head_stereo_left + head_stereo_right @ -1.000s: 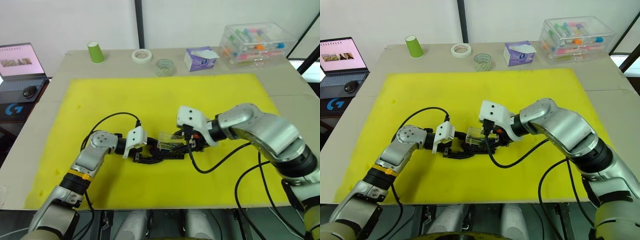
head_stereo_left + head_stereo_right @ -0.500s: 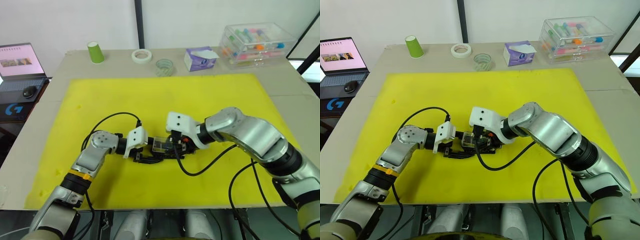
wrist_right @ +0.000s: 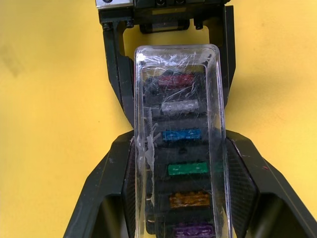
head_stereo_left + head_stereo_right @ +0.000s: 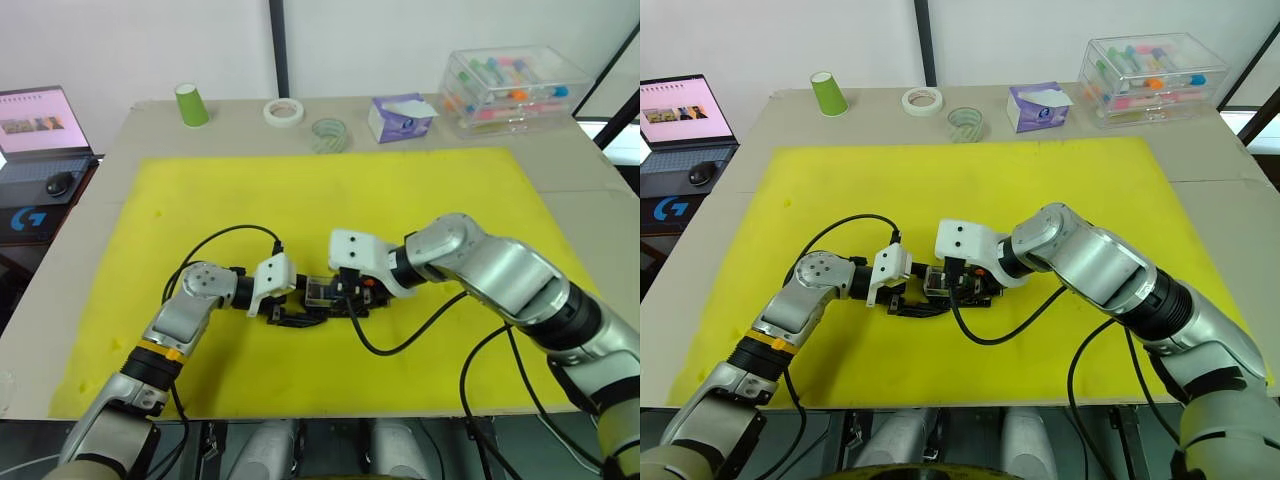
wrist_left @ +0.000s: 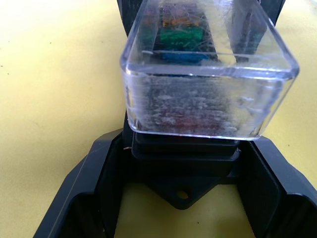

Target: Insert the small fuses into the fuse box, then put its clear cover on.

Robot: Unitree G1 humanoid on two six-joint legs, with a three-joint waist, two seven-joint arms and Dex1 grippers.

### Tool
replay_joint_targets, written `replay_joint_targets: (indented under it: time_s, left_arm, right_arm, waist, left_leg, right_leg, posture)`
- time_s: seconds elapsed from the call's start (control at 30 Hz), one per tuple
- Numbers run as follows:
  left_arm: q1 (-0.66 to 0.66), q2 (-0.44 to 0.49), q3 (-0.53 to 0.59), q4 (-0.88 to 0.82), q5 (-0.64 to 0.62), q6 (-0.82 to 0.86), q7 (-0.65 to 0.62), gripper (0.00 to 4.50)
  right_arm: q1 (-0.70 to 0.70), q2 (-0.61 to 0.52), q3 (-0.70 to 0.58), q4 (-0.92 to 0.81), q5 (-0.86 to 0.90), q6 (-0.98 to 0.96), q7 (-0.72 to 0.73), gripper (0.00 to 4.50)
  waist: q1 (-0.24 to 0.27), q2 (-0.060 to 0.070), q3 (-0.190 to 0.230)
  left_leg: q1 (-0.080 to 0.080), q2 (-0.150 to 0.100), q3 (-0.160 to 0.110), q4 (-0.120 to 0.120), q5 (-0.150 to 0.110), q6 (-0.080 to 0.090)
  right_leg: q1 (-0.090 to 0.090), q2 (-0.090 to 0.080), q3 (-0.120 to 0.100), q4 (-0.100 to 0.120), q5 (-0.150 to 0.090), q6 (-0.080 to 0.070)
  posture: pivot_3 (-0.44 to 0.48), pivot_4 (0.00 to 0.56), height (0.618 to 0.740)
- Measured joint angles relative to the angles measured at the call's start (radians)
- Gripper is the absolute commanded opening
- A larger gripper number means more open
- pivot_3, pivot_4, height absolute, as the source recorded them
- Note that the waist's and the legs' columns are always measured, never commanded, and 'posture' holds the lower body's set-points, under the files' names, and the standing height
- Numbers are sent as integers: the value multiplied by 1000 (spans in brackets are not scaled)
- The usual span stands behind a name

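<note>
We clamp the fuse box (image 5: 183,163) with our left gripper (image 5: 181,198) at mid-mat (image 4: 420,190) while our right gripper (image 3: 178,163) pinches the clear cover (image 3: 179,144) lengthwise over it, both arms equally close

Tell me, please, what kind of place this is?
Probably a lab or office test bench: a plain table covered by a yellow mat, a laptop beside it, and tape rolls and a storage box along the back.

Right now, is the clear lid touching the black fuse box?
Touching. In the left wrist view the clear cover sits down over the top of the fuse box, its bottom edge resting on the black body with no gap.
</note>
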Motion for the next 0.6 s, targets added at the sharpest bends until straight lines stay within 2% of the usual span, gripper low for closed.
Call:
replay_joint_targets:
  time_s: [0.33,0.5,0.6]
  left_arm:
    - [9,0,1,-15,9,2,10,2753]
    - [15,0,3,-22,9,2,16,2753]
    - [16,0,4,-23,10,1,17,2753]
  right_arm:
    - [-1,-1,4,6,-29,-17,26,1879]
    - [1,2,20,31,-39,-11,27,3493]
    - [0,10,24,41,-43,-10,27,3493]
  waist:
    - [0,0,0]
    - [0,0,0]
    - [0,0,0]
  left_leg:
    - [0,0,0,0,0,0]
    - [0,0,0,0,0,0]
    - [0,0,0,0,0,0]
  right_leg:
    - [0,0,0,0,0,0]
    - [0,0,0,0,0,0]
    - [0,0,0,0,0,0]
  posture:
    - [0,150,740]
    - [0,150,740]
    - [0,150,740]
